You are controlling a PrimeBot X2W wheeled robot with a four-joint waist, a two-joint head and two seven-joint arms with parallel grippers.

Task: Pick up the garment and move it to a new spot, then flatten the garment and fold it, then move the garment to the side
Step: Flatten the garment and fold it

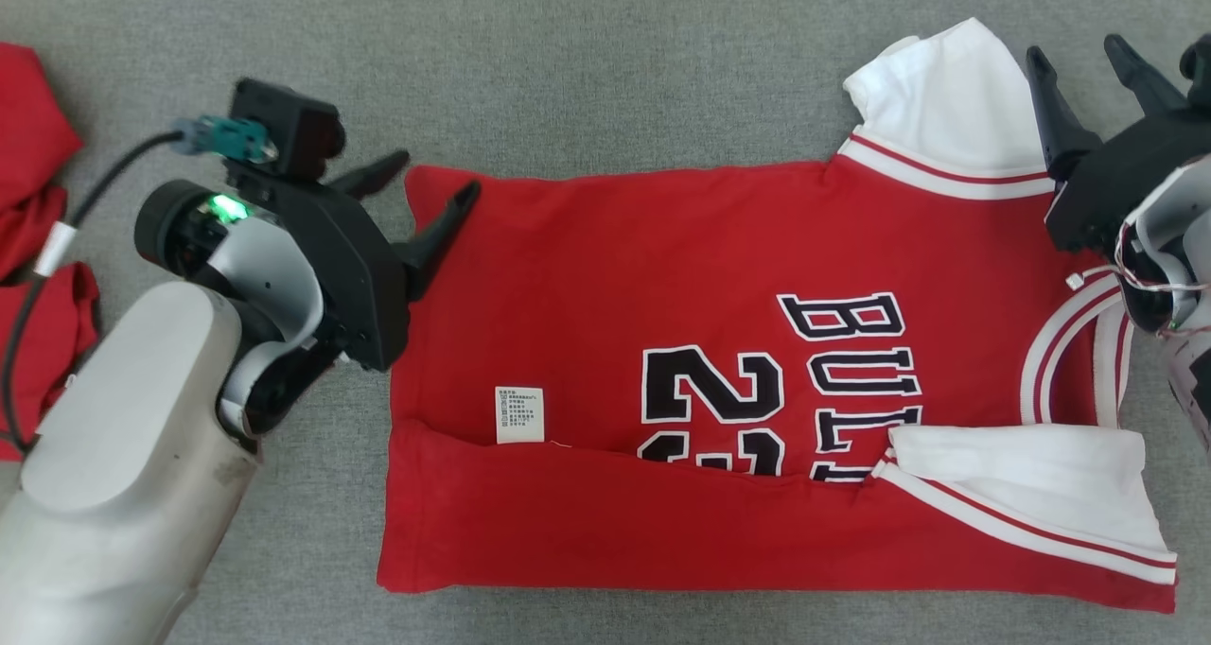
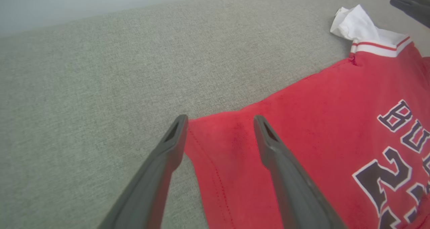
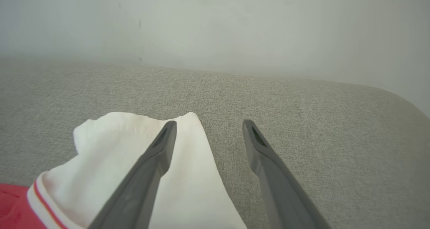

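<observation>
Red jersey spread mid grey fabric surface, near edge folded up. Left gripper open, fingers straddling jersey's far left corner. Right gripper open at far white sleeve, one finger over it.

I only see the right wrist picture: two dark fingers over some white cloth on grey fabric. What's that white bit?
Observer: A sleeve of a red jersey lying flat, its near side folded over part of the number.
Operator: Where are the other fingers?
Observer: The left fingers are spread open at the jersey's far corner on the opposite end.
Operator: Anything else nearby?
Observer: More red cloth lies at the head view's left edge.
</observation>
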